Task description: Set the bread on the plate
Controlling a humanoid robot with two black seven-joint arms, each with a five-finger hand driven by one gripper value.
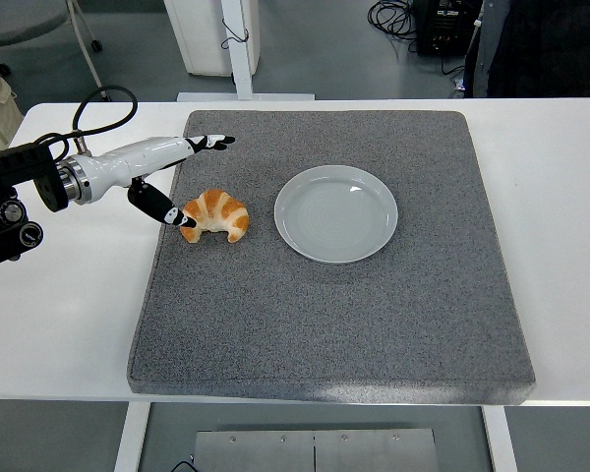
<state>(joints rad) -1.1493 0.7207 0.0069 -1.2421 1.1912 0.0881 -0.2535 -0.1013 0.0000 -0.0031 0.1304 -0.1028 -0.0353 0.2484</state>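
On the grey mat [324, 324], at nine o'clock of the plate [336, 213], we note the bread [216, 214], left hand [167, 177] spread wide, thumb hovering over it, likely to straddle it.

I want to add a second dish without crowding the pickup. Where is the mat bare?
The grey mat is bare across its whole near half, below the croissant and plate, and along the strip right of the plate. The far strip above the plate is free too. It is crowded at the left, where the left hand reaches the croissant.
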